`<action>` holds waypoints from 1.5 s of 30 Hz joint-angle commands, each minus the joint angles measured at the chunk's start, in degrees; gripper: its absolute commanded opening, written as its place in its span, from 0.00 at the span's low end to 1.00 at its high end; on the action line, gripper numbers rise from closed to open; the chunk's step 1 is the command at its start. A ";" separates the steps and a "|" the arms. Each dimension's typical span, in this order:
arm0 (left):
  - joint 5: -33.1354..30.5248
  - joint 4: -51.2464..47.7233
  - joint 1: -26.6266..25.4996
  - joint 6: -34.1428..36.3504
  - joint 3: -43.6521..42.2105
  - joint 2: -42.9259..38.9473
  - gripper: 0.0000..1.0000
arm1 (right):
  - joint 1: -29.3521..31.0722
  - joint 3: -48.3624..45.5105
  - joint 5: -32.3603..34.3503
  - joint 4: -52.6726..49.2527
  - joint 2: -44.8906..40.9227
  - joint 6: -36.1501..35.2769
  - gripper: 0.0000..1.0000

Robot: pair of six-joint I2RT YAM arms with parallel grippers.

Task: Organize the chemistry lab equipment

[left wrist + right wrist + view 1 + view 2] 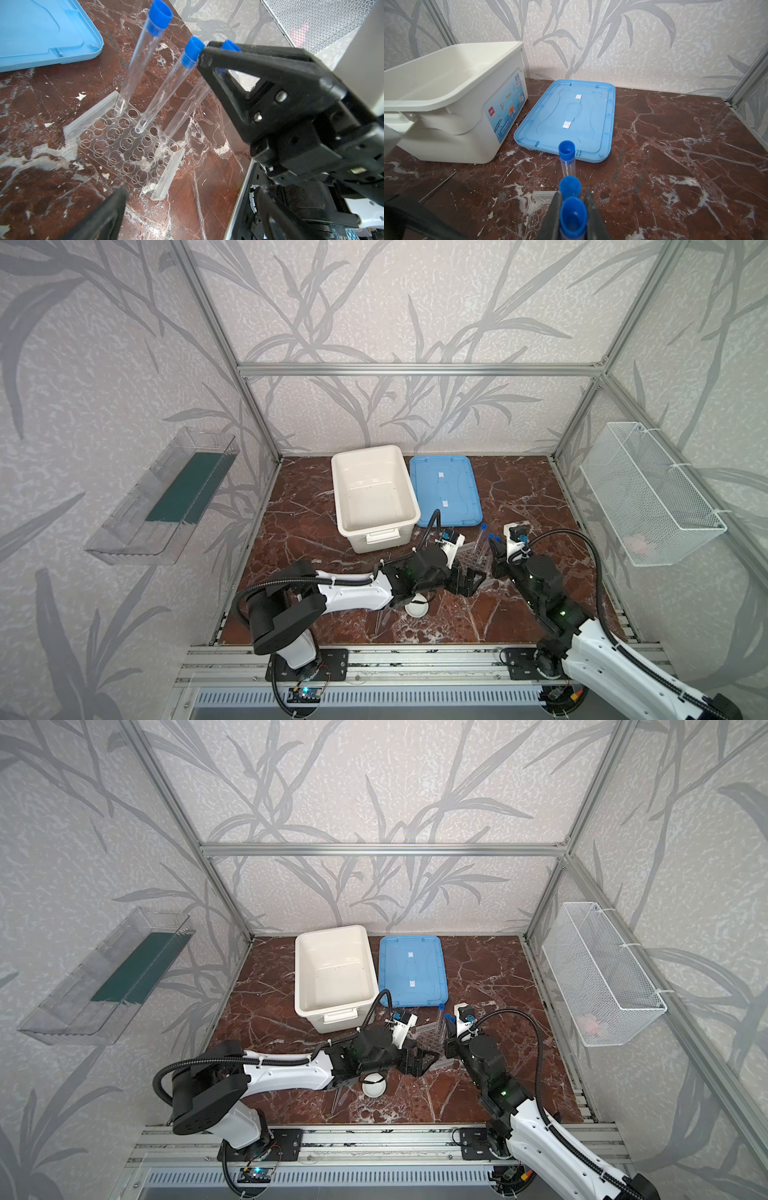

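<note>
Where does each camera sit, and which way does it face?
Top view: high in front, looking down on table, left arm, right arm.
Top view: its twin alongside, same scene, white tub and blue lid.
Left wrist: on the left arm, facing the rack; left fingers and right fingers show.
Right wrist: on the right arm, facing tub and lid; its fingers clamp a test tube.
Shared: both wrists see that tube.

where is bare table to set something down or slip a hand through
Free: table right of the blue lid, and left of the white tub. Crowded: around the rack, left gripper close in, right gripper holding a test tube.
</note>
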 commanded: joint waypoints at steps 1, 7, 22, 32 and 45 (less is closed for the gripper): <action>-0.15 1.43 -0.08 -0.37 1.42 0.52 0.99 | 0.29 -0.54 1.01 2.22 0.44 0.43 0.16; -0.31 1.46 -0.08 -0.35 1.33 0.59 0.99 | 0.23 -1.70 1.18 2.47 0.60 1.00 0.20; -0.92 0.07 -0.04 -0.44 1.71 -1.45 0.99 | 0.25 0.58 1.94 -3.25 -4.71 3.06 0.69; -8.45 -30.18 1.65 5.75 17.62 -9.23 0.99 | 0.19 9.39 4.07 -15.40 -11.69 4.39 0.99; -16.63 -45.14 12.31 15.75 25.80 -22.48 0.99 | 0.11 27.89 -9.86 -17.20 1.89 4.06 0.99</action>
